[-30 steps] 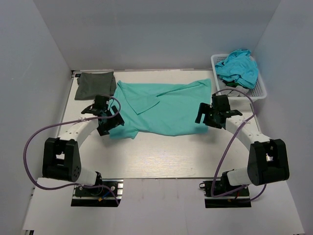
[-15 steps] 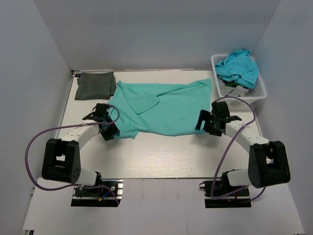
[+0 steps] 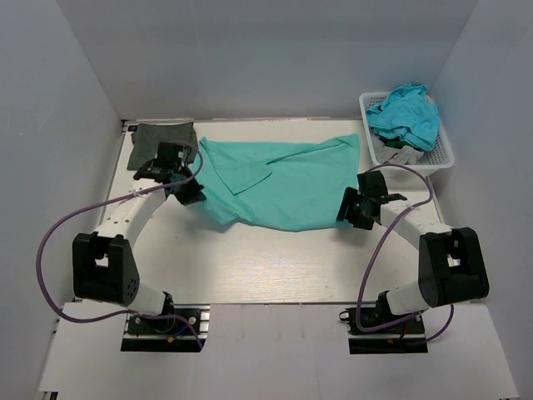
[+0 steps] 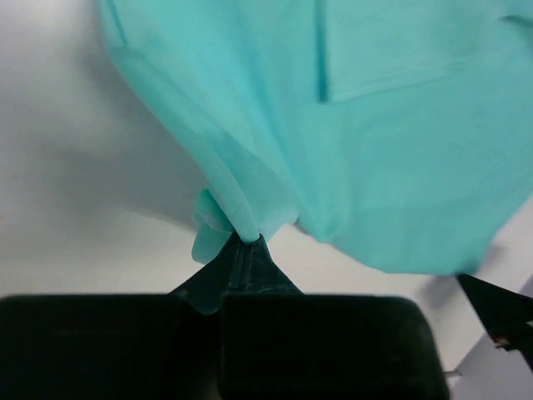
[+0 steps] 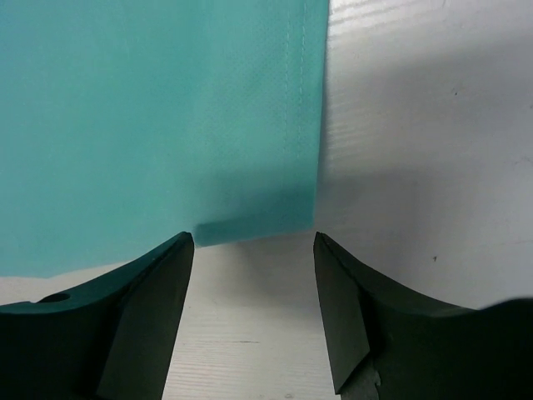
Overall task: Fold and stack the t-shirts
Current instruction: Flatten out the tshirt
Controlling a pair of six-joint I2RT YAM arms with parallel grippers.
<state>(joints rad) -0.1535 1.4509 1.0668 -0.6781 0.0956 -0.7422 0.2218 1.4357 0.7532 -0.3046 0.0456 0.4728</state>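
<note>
teal shirt (image 3: 283, 183) spread mid-desk (image 3: 266, 258), its near-left corner now lifted and carried back | left claw (image 3: 193, 195) pinching that corner, moved up beside the folded olive shirt (image 3: 154, 135) | right claw (image 3: 348, 208) wide apart, low at the near-right hem, barely shifted

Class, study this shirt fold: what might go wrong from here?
The left gripper pinches only a thin bunch of the teal shirt, which may slip out. The right gripper is open, gripping nothing, so the fold may skew. The folded olive shirt nearby may get nudged.
</note>
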